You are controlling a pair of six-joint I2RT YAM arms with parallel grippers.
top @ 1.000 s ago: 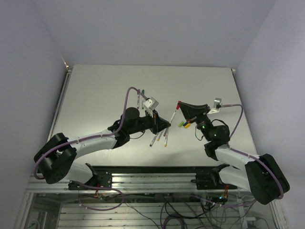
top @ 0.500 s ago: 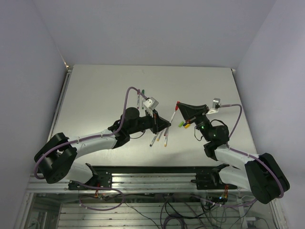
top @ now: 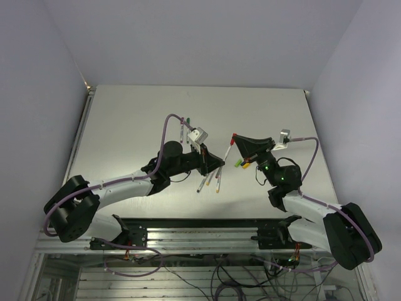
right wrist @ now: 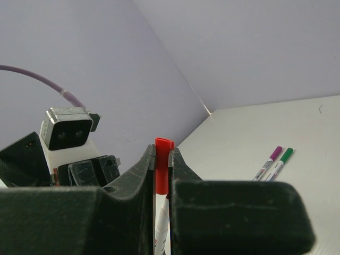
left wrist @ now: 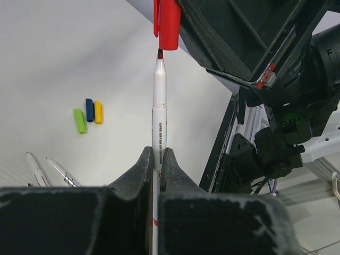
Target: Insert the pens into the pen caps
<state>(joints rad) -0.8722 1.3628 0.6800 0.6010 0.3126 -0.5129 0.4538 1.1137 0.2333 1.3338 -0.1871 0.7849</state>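
Above the table [top: 125,125], the left gripper [left wrist: 158,155] pinches a pen [left wrist: 159,101], its red tip right at the mouth of the red cap [left wrist: 169,21]. The right gripper [right wrist: 162,156] clamps that cap between its fingers. Down on the table a green cap [left wrist: 79,121], a blue cap [left wrist: 90,110] and a yellow cap [left wrist: 98,112] lie side by side, with bare pens [left wrist: 37,169] near them. Two capped pens [right wrist: 273,162], magenta and green, lie together farther off.

In the left wrist view the red cap [left wrist: 169,24] runs off the top edge, and the pen [left wrist: 159,117] below it vanishes between the fingers [left wrist: 133,180]. Two loose pens [left wrist: 36,169] are cut short behind those fingers.
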